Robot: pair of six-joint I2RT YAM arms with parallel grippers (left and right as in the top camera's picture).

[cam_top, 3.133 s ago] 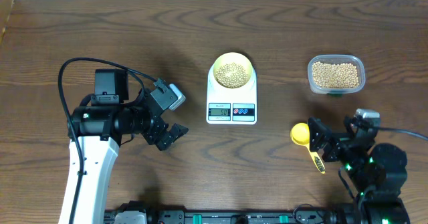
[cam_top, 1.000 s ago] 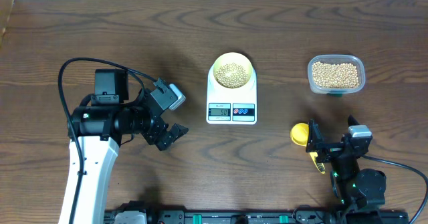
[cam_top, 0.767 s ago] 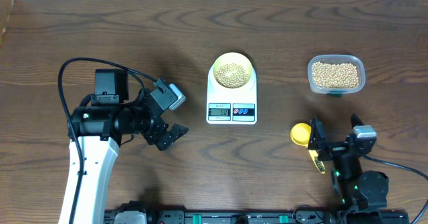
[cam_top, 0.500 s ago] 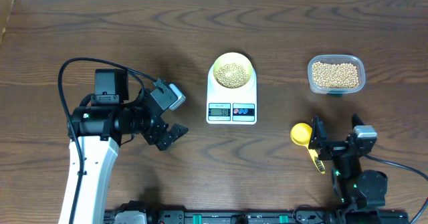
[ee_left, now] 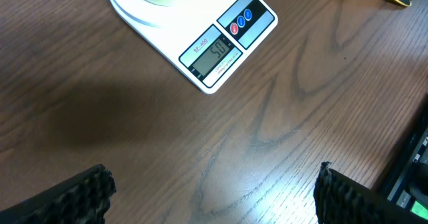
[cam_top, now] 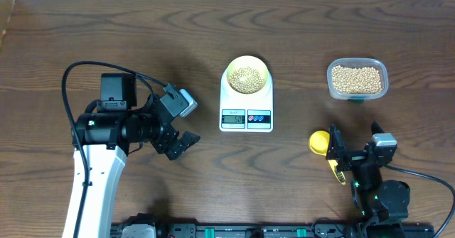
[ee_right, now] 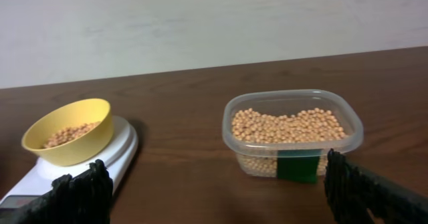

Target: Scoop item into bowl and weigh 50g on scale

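Dark brown wood forms the bench (cam_top: 213,39), seen from overhead and from both wrists. The scale (cam_top: 246,117) lies near the middle of the bench, somewhat toward the far edge, with its display and three buttons facing the near edge. The display appears to read 50. The bowl (cam_top: 229,74), pale yellow, sits upright on the scale's round platform and holds a shallow heap of beans (cam_top: 246,77). A clear plastic tub (cam_top: 330,78) stands toward the right edge, level with the bowl and well apart from the scale. It holds a deeper layer of the same beans and carries a green label (ee_right: 297,165) on its near wall. A yellow scoop (cam_top: 319,141) lies on the wood between the tub and the near edge.

The left end effector (ee_left: 214,200) hangs over bare wood to the left of the scale, fingers spread wide and holding nothing. The right end effector (ee_right: 214,197) hangs well above the bench by the near right corner, fingers likewise wide apart and empty. The scoop's handle lies well below its left finger.
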